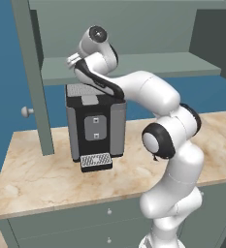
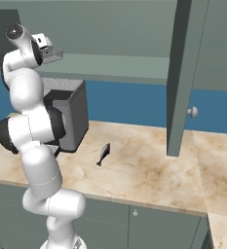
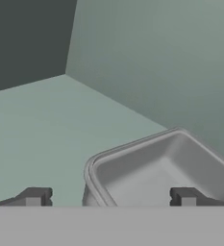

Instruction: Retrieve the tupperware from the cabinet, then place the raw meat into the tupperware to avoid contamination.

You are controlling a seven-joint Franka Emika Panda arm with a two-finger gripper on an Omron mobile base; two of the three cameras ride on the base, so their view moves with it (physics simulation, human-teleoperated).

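Item: tool at cabinet shelf, fingers spread, nothing pinched.

Detail: arm reached up into open cabinet; in hand view both finger tips stood wide apart, w/ tupperware just ahead on shelf, its near left corner between the tips, its right part running past the right tip; contact could not be told. Tupperware was grey, shallow, rounded corners, upright, nothing inside. Cabinet doors stood open on both sides, pale round knobs showing. Raw meat lay on marbled tabletop, right of coffee machine and apart from it, left of the hanging right door. Coffee machine stood under the shelf, drip tray at its front base. Drawer fronts ran below tabletop edge.
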